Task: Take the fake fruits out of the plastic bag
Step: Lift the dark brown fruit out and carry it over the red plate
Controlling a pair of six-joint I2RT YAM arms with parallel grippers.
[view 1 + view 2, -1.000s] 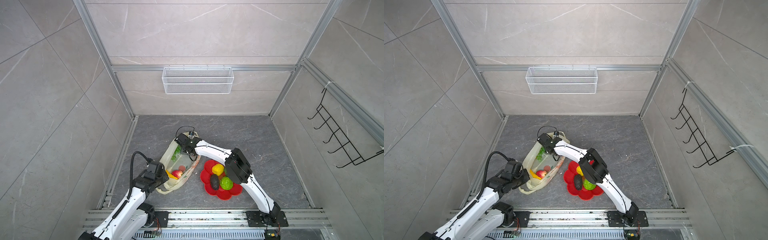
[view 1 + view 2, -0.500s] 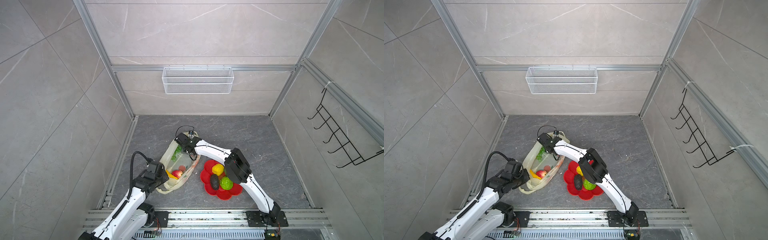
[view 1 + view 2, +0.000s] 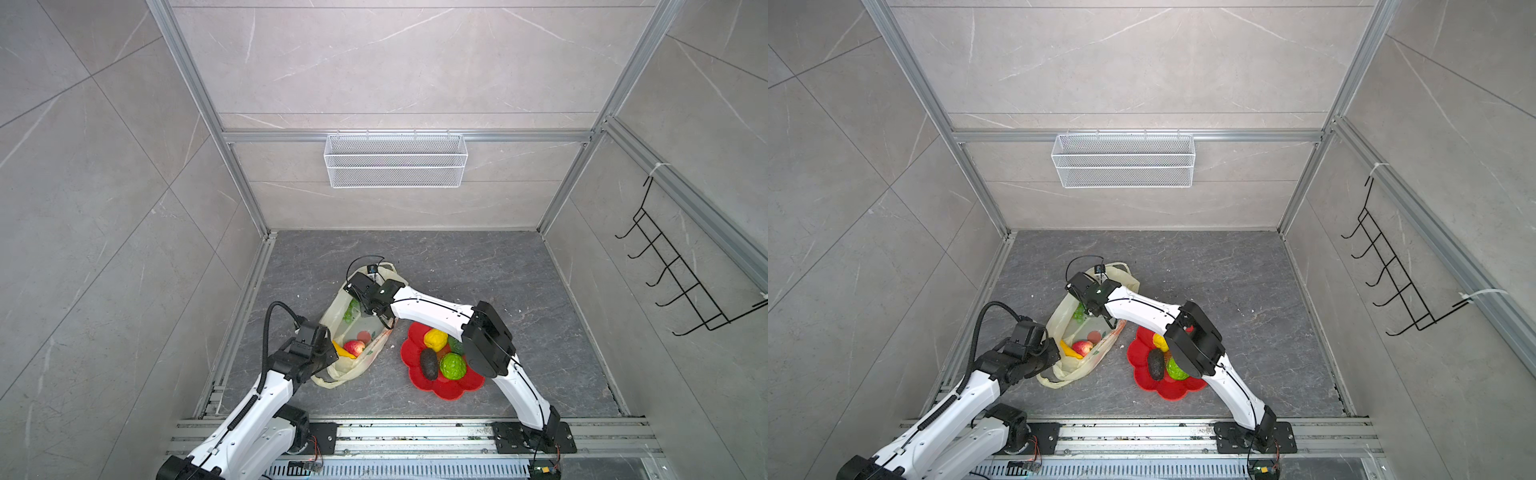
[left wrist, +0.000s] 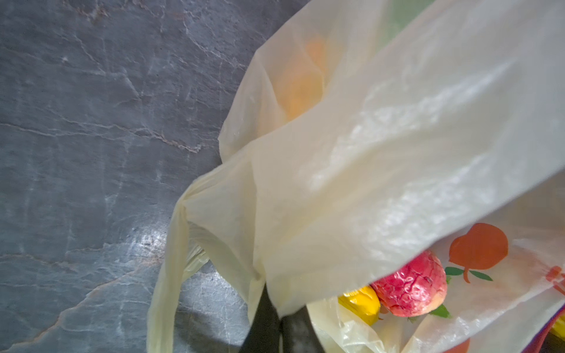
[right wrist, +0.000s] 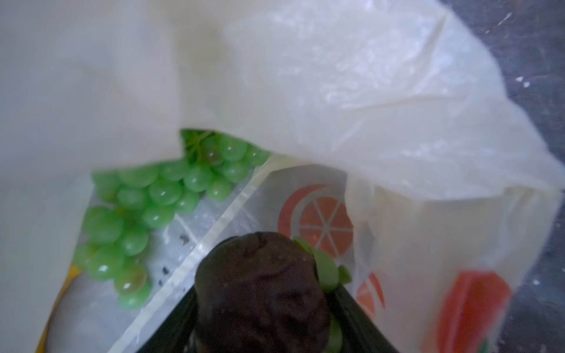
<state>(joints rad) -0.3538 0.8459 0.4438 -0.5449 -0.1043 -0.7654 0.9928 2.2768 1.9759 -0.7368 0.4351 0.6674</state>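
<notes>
The cream plastic bag [image 3: 332, 312] [image 3: 1059, 318] lies open on the grey floor. My left gripper [image 3: 329, 358] [image 4: 279, 327] is shut on the film at its near rim. My right gripper [image 3: 371, 309] [image 5: 263, 324] reaches into the bag's far end, shut on a dark mangosteen [image 5: 260, 290]. Green grapes [image 5: 146, 207] [image 3: 351, 311] lie just beyond it. A red fruit [image 4: 409, 288] [image 3: 354, 346] and a yellow banana [image 4: 360, 301] sit near the left gripper. A lemon [image 3: 435, 338], an avocado [image 3: 429, 363] and a bumpy green ball [image 3: 453, 365] rest on the red plate [image 3: 451, 392].
The red flower-shaped plate sits right of the bag, partly under my right arm's elbow [image 3: 484, 345]. A white wire basket [image 3: 395, 160] hangs on the back wall and a black hook rack [image 3: 681, 278] on the right wall. Aluminium rails [image 3: 415, 432] run along the front.
My right wrist has edged slightly over the bag's far end. The left arm and the bag have stayed where they were.
</notes>
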